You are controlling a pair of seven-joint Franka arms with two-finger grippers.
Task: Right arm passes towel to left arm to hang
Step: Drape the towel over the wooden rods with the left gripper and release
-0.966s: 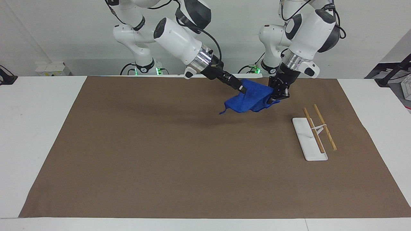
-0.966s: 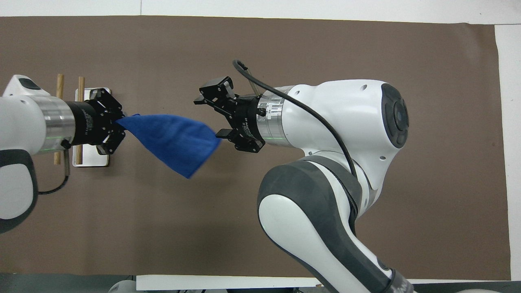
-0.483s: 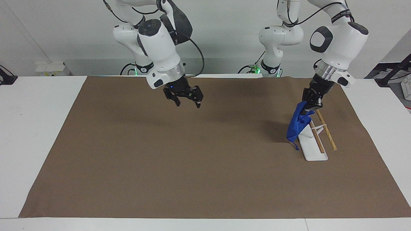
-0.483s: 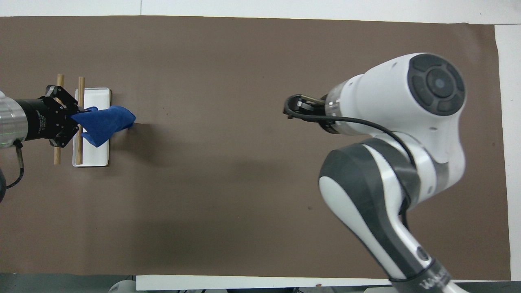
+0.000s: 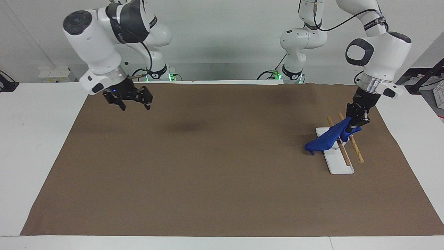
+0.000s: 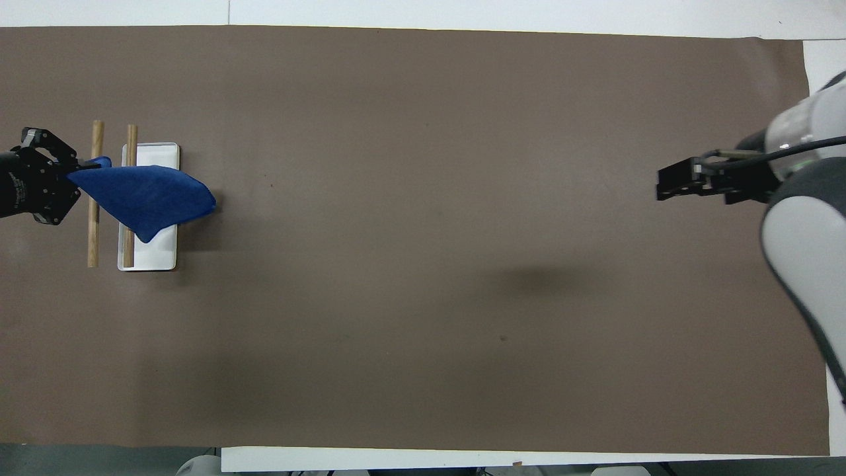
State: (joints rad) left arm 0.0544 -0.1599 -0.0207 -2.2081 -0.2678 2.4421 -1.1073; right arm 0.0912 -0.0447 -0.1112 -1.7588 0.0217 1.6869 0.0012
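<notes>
The blue towel [image 5: 326, 141] lies across the two wooden rods of the rack [image 5: 357, 150], and its loose end hangs down over the rack's white base [image 5: 338, 166]. My left gripper [image 5: 356, 126] is shut on one corner of the towel, just over the rod at the left arm's end of the rack. In the overhead view the towel [image 6: 145, 195] spreads from the left gripper [image 6: 71, 180] over both rods [image 6: 93, 231] and the base [image 6: 158, 254]. My right gripper [image 5: 135, 105] is open and empty, in the air over the right arm's end of the mat; it also shows in the overhead view [image 6: 663, 184].
A brown mat [image 5: 208, 166] covers the white table [image 5: 38, 139]. The rack stands near the mat's edge at the left arm's end.
The right gripper let go of the towel and swung away to its own end of the table. The left gripper carried the towel to the rack and drew it across the rods.
</notes>
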